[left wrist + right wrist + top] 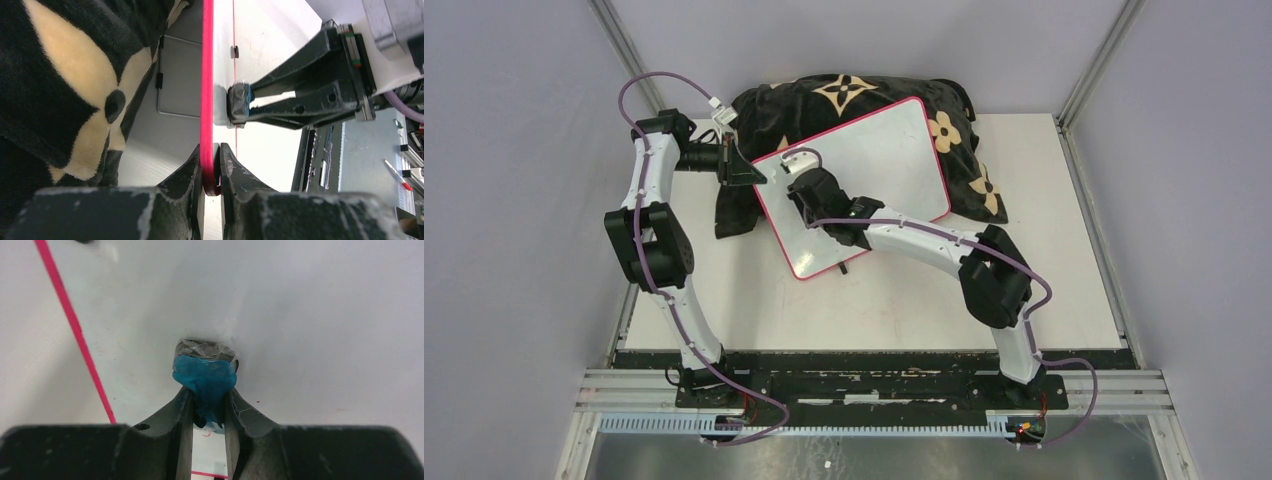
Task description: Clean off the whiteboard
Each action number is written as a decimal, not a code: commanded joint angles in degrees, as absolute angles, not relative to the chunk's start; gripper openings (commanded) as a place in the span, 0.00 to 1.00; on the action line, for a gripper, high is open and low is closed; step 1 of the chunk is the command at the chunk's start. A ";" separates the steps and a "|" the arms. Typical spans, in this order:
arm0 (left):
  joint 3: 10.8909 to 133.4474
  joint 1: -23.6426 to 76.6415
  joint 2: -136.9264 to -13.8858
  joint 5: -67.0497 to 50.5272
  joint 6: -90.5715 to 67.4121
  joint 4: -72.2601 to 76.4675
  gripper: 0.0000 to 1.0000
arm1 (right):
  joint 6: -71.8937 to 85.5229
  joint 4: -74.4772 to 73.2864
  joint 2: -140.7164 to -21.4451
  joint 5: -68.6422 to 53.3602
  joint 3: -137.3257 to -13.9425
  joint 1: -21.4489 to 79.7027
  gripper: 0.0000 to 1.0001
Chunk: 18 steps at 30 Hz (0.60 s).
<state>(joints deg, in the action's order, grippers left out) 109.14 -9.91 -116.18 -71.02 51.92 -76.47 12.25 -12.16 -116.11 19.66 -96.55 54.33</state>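
- Whiteboard (874, 170), large, white and rectangular with a thin pink-red rounded frame: it lies tilted, its far part propped on the black plush cushion with tan flower pattern (854, 95), its near corner down on the white table (904, 310).
- Left gripper (212, 162): jaws pinched tight on the board's pink-red frame at its left edge, one finger on each face. It acts as a clamp.
- Right gripper (207, 402): jaws closed on a small blue eraser (205, 377). The eraser's grey felt face presses against the white surface, near the left edge and close to the clamp.
- Board surface: no handwriting shows in the top view. The right wrist view shows only a few faint red specks near the eraser.
- Judgement: this is a wiping stroke late in the task, with only residue left to clear.
- Technique, pressure: hold the felt flat and push square to the tilted face. The backing is soft cushion, so a hard push would likely sink or rock the board.
- Technique, path: use overlapping strokes parallel to the frame, working away from the clamp. Stop short of the left fingers and the frame lip.
- Risk: the eraser is held by its narrow blue back, so a sideways drag could twist it out of the jaws. Moderate speed is advised.
- Risk: if the left pinch slips, the board may slide off the cushion.
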 commanded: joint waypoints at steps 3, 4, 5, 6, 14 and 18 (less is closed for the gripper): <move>107.80 -8.37 -113.20 -68.47 57.90 -75.59 0.03 | 12.36 -9.53 -119.47 16.71 -97.91 56.82 0.01; 107.72 -8.35 -113.33 -68.53 57.92 -75.52 0.03 | 12.23 -9.43 -119.55 16.77 -97.67 57.20 0.01; 107.68 -8.35 -113.40 -68.55 57.89 -75.58 0.03 | 12.12 -9.26 -119.73 16.91 -97.53 57.62 0.01; 107.71 -8.36 -113.39 -68.55 57.93 -75.56 0.03 | 11.95 -9.11 -119.85 17.07 -97.41 57.93 0.01; 107.98 -8.36 -112.86 -68.22 57.61 -75.53 0.03 | 9.53 -11.04 -119.23 25.49 -96.94 57.49 0.01; 108.03 -8.42 -112.78 -68.34 57.61 -75.58 0.03 | 10.10 -11.47 -115.86 26.77 -94.01 53.16 0.01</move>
<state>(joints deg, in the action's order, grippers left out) 108.47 -9.89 -115.77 -71.09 51.92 -75.70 10.83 -11.73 -118.76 21.30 -96.38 58.67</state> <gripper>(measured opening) 0.193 0.305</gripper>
